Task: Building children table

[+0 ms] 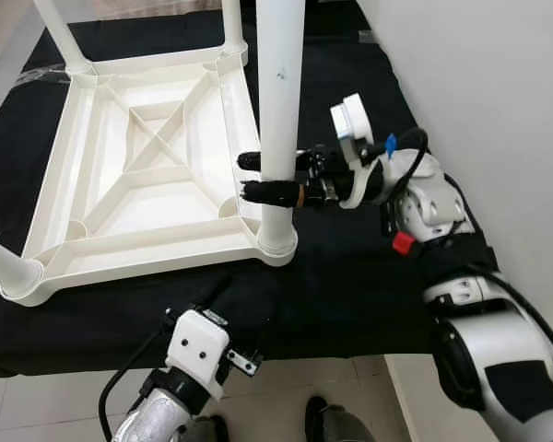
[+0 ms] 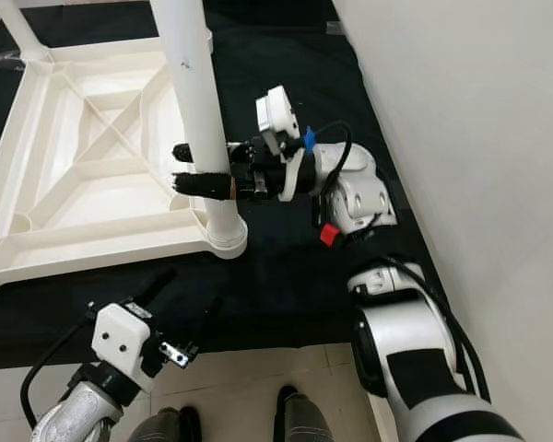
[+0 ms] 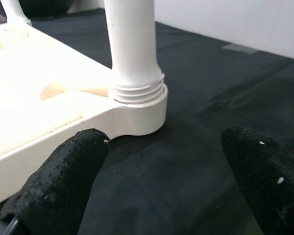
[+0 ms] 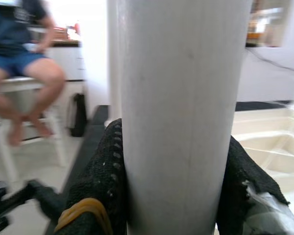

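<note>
Right gripper is clamped on the near-right table leg, fingers pinching it just above its threaded socket. The upturned white tabletop lies on the black cloth. Left gripper waits near the front edge, fingers apart, holding nothing. Looks like the leg is being seated; next, twist it until the threads disappear.

Both head cameras look steeply down on the upturned table and share it with the close wrist cameras — each looks level at one leg.
</note>
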`<state>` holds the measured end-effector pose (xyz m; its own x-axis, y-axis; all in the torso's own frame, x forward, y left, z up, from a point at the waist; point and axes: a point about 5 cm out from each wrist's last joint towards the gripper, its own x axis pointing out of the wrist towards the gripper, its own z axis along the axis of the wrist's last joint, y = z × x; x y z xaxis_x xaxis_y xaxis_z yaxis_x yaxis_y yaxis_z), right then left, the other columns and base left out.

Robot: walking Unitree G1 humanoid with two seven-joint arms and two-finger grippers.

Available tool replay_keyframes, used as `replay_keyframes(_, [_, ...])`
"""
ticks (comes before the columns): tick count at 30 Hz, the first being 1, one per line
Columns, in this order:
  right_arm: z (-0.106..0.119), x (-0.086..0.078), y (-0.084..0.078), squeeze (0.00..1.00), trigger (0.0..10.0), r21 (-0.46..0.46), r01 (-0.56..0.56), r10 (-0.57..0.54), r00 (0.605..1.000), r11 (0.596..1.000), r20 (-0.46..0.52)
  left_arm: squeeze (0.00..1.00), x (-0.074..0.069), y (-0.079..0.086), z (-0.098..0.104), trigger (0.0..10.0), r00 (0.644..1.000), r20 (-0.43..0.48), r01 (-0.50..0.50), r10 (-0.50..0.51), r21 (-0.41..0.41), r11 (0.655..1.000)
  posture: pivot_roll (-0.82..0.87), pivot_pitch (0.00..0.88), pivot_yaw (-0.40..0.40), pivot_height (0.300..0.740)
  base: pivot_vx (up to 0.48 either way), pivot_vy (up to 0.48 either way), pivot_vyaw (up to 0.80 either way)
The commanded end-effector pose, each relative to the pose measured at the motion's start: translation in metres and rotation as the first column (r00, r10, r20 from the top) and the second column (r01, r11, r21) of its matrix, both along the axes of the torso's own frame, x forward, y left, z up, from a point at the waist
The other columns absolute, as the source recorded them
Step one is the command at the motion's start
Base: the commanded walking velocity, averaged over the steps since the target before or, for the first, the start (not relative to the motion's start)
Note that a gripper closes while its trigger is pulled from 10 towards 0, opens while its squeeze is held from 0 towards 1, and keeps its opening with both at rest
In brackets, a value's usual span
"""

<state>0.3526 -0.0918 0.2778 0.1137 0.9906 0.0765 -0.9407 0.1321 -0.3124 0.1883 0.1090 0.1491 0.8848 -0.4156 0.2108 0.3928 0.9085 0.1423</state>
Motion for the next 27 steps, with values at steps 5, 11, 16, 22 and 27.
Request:
replay_keyframes(5, [-0.098,-0.023,0.011,0.0,0.0,-0.277,0.585,-0.64,0.746,0.763,-0.187,0.0,-0.006,0.003,-0.002,10.0,1.0,-0.009,-0.014,0.014,0.013,1.0,0.1,0.279,-0.036,0.74,0.0,0.0,0.0])
replay_keyframes(11, [-0.123,-0.08,0.03,0.0,0.0,-0.304,0.655,-0.721,0.65,0.692,-0.239,0.0,-0.004,0.008,-0.008,10.0,0.999,-0.044,-0.002,0.003,0.01,1.0,0.07,0.253,0.029,0.74,0.0,0.0,0.0])
replay_keyframes(16, [-0.111,-0.064,0.031,0.0,10.0,-0.255,0.708,-0.752,0.626,0.659,-0.205,0.0,-0.002,0.009,-0.012,10.0,0.998,-0.06,-0.002,0.002,0.001,1.0,0.07,0.214,0.031,0.74,0.0,0.0,0.0])
replay_keyframes(22, [-0.104,-0.056,0.03,0.0,10.0,-0.222,0.742,-0.775,0.602,0.632,-0.195,0.0,0.0,0.007,-0.013,10.0,0.998,-0.054,-0.009,0.009,0.0,1.0,0.07,0.2,0.015,0.74,0.0,0.0,0.0])
replay_keyframes(27, [-0.081,-0.049,0.022,1.0,10.0,-0.129,0.764,-0.773,0.611,0.632,-0.17,0.0,0.001,0.003,-0.013,10.0,0.999,-0.047,-0.008,0.007,-0.005,1.0,0.07,0.182,0.003,0.74,0.0,0.0,0.0])
